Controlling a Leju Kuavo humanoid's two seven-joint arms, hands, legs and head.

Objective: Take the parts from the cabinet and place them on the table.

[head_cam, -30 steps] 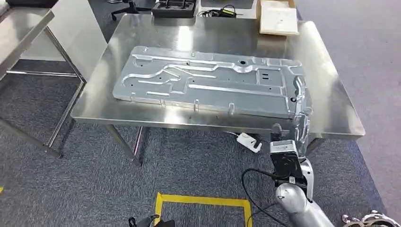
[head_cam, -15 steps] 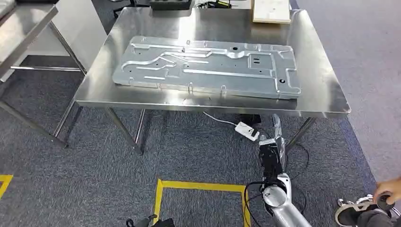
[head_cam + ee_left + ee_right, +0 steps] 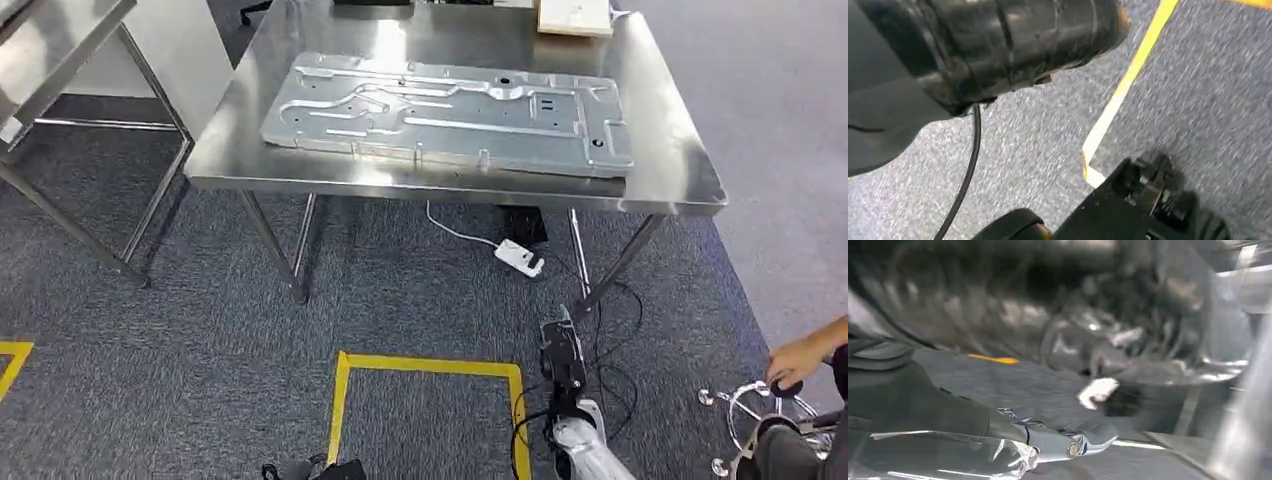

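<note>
Fingers [image 3: 1083, 437] of right hand [image 3: 560, 350] state unclear, arm hanging low, stamped metal part [image 3: 450, 110] flat on table [image 3: 670, 180].

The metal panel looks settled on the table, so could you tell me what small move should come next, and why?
Probably turn away toward the cabinet for another part: the metal panel lies flat on the table, and the right robot hand hangs low beside the table, apparently holding nothing.

**Right wrist camera: blurred look under the table**

I see my right hand [image 3: 998, 440] coming in from the left edge, grey thumb extended, nothing in it. Above it the blurred, plastic-wrapped body of the same hand. A white power strip [image 3: 1097, 391] lies mid-frame on grey carpet [image 3: 1013, 385], with yellow tape [image 3: 992, 359] further left.
</note>
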